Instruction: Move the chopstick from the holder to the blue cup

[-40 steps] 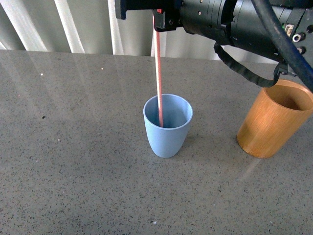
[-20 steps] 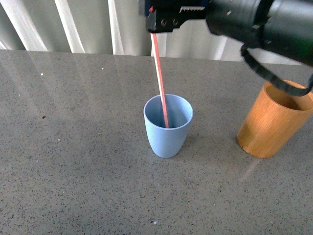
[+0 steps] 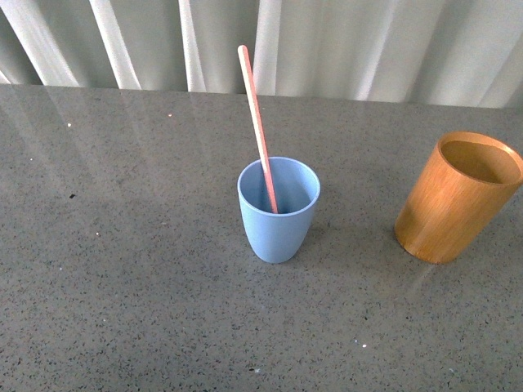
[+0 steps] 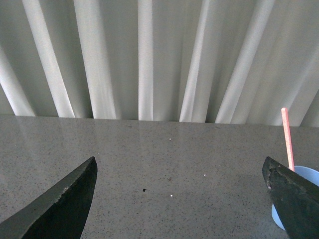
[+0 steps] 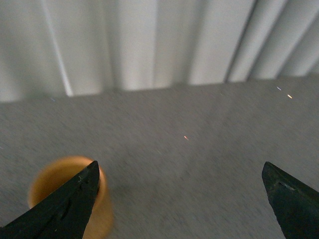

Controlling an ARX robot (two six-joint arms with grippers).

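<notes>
Chopstick [image 3: 258,131] leans left (top away) in blue cup [image 3: 278,224].

Table [image 3: 122,269]: grey speckled stone look, polished, faint sheen with pale reflections of the curtain toward the back.
Cup [image 3: 278,224]: light-blue plastic, smooth, matt to satin.
Holder [image 3: 453,204]: orange-brown wood, bamboo-like grain, smooth, slight gloss on the wall.
Chopstick [image 3: 255,114]: pink-red, smooth, material not clear.
Curtain [image 3: 368,41]: white cloth, matt, soft folds.
Left fingers [image 4: 60,209] and right fingers [image 5: 65,209]: dark, matt, finely textured.
</notes>
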